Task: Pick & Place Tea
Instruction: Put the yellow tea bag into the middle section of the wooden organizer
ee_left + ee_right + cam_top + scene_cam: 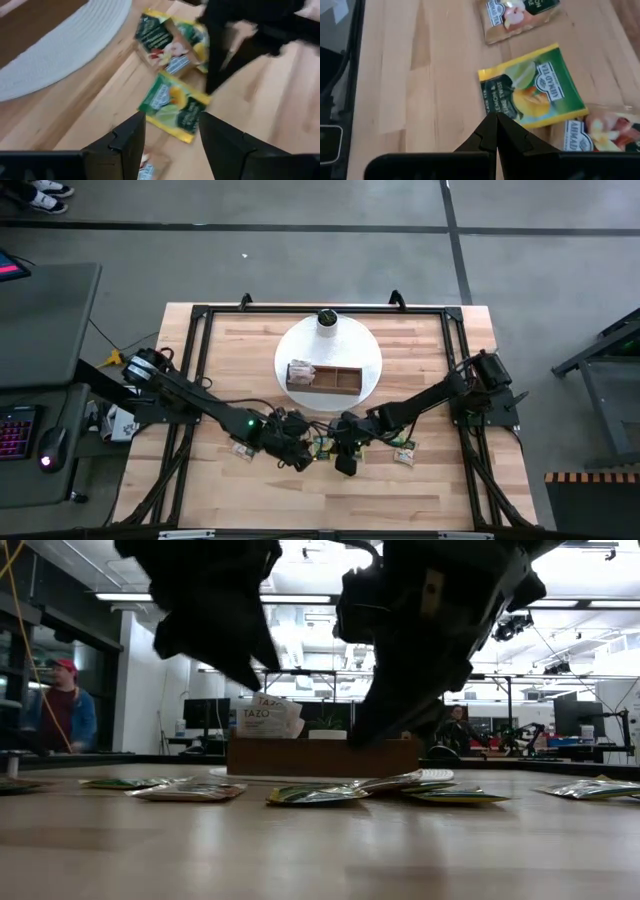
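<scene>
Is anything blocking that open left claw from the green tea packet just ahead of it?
Nothing visible does. The left gripper is open, with bare table between it and the green sachet. The shut right gripper hovers close beside it.

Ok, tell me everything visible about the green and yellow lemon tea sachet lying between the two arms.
The green sachet is a flat, glossy rectangular packet, green with a yellow border, pictured lemon and lime, and white lettering. It lies flat and unopened on the wooden table, skewed to the planks. One corner seems to meet an orange sachet. The shut right end effector points at its edge; the left end effector is open.
</scene>
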Robot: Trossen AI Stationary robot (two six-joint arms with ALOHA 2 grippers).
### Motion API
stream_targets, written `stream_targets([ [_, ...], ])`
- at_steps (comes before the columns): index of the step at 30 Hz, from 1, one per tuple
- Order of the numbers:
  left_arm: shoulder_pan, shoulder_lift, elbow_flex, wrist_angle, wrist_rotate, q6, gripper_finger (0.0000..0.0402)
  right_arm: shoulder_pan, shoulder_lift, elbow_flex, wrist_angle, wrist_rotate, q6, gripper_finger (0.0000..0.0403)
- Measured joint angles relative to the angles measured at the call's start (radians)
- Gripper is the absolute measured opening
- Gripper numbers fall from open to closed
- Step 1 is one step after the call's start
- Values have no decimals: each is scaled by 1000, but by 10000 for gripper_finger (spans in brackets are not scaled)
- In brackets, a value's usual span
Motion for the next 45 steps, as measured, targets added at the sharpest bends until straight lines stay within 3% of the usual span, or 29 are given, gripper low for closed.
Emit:
stream_targets([
  [18,0,-2,-1,-16,8,-31,181,-53,47,0,7,38,-6,0],
  [28,0,-2,-1,-27,11,-52,181,-57,115,5,18,32,96,0],
  [36,1,10,-1,-86,29,-227,181,-57,122,4,15,46,120,0],
  [45,67,134,-1,-40,270,-363,182,-57,123,2,11,47,124,0],
])
